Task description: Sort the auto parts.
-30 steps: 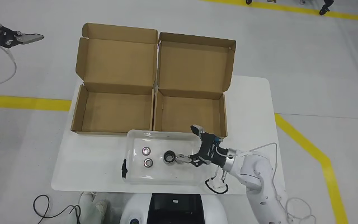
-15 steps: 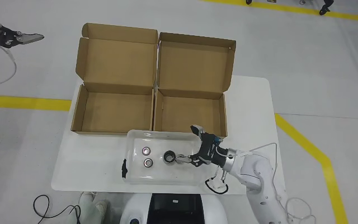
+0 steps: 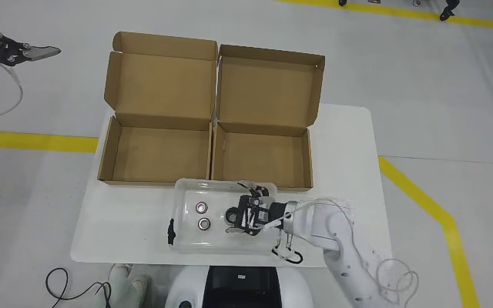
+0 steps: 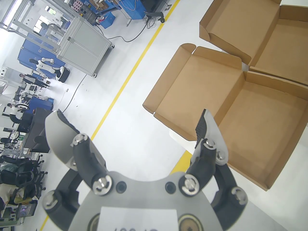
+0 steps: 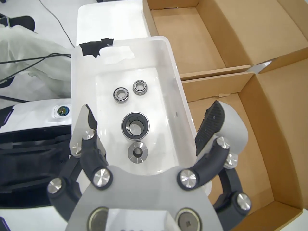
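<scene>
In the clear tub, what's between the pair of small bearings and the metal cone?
The big black ring sits there on the tub floor, roughly in line between the bearings and the cone, as the right wrist view shows.

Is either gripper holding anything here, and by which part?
Nothing is held. The right gripper is open above the bearings lying loose in the clear bin; the left gripper is open and empty.
</scene>
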